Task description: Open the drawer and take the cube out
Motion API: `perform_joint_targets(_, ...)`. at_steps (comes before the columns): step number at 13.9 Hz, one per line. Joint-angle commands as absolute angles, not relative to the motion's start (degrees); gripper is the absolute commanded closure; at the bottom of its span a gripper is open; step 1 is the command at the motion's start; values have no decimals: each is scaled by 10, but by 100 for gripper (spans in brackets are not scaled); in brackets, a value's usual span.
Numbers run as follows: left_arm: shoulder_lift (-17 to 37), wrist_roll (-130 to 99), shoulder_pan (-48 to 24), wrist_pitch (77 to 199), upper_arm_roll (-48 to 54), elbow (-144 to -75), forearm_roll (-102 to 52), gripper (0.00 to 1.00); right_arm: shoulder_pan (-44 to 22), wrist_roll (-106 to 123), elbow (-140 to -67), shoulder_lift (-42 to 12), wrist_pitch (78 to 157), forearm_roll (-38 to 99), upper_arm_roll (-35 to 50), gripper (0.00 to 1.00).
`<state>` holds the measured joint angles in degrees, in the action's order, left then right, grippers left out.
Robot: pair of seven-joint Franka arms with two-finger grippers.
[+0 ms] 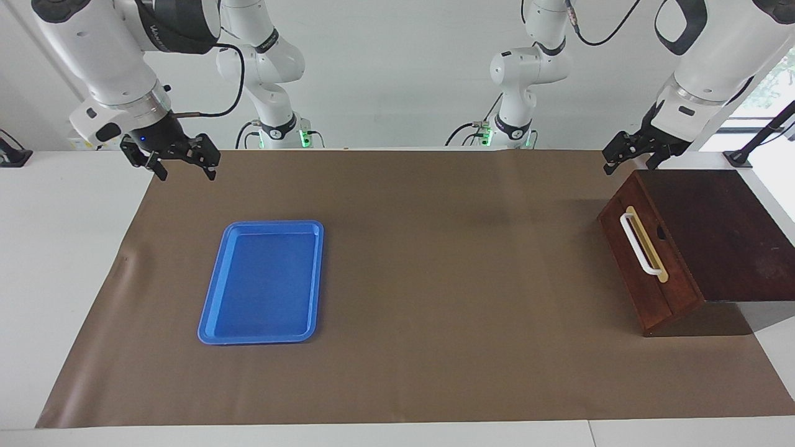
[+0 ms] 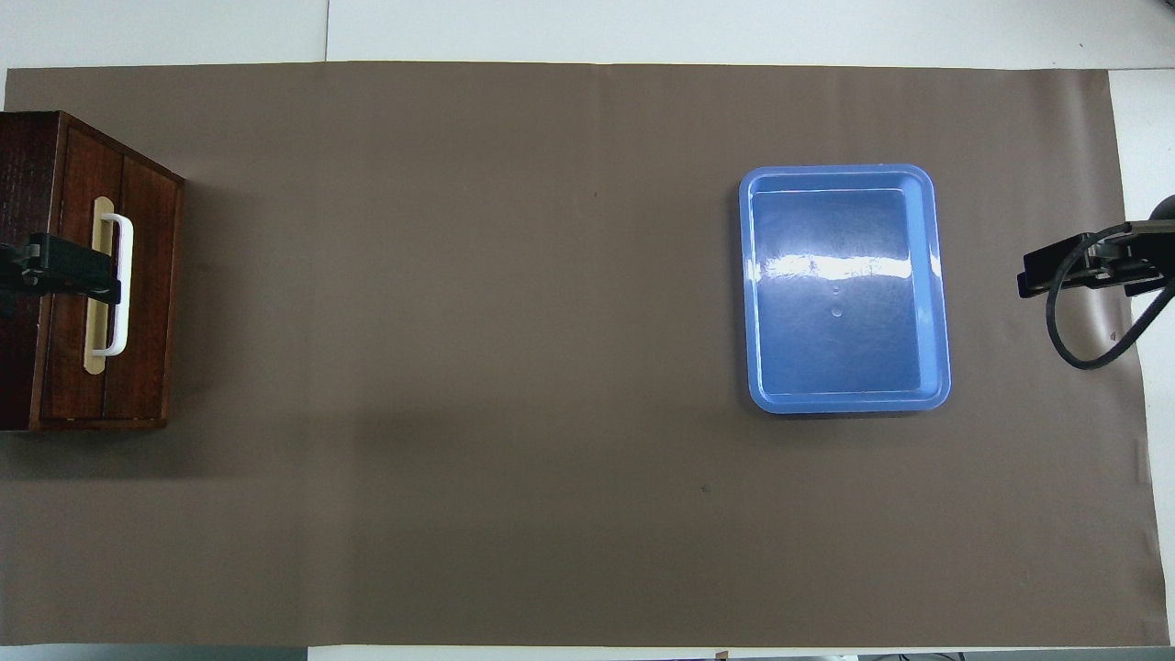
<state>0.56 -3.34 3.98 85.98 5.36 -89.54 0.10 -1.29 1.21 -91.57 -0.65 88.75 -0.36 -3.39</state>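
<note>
The drawer (image 1: 646,279) is shut in its dark reddish-brown wooden box at the left arm's end of the table, its white bar handle (image 1: 640,243) facing the middle of the mat. The cube is hidden. My left gripper (image 1: 628,162) hangs open in the air high up by the middle of the drawer front, touching nothing. In the overhead view the left gripper (image 2: 73,274) overlaps the drawer (image 2: 147,275) front and handle (image 2: 119,294). My right gripper (image 1: 184,171) waits open and empty above the middle of the mat's right-arm end, and shows as the right gripper (image 2: 1037,274) beside the tray.
A blue plastic tray (image 1: 211,323) with nothing in it lies on the brown mat (image 1: 435,279) toward the right arm's end; the tray (image 2: 938,275) is also in the overhead view. White tabletop borders the mat.
</note>
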Motion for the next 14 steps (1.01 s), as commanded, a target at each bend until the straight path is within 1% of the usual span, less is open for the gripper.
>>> perform_joint_targets(1, 6, -27, 36, 860, 49, -890, -4, 0, -4, 25, -919, -1, 888, -10, -28, 0)
perform_joint_targets(11, 5, -38, 36, 866, 50, -896, -4, 0, -4, 28, -920, -1, 888, -10, -28, 0)
perform_joint_targets(14, 5, -34, 33, 889, 53, -903, 9, 0, -4, 26, -920, -1, 888, -10, -28, 0)
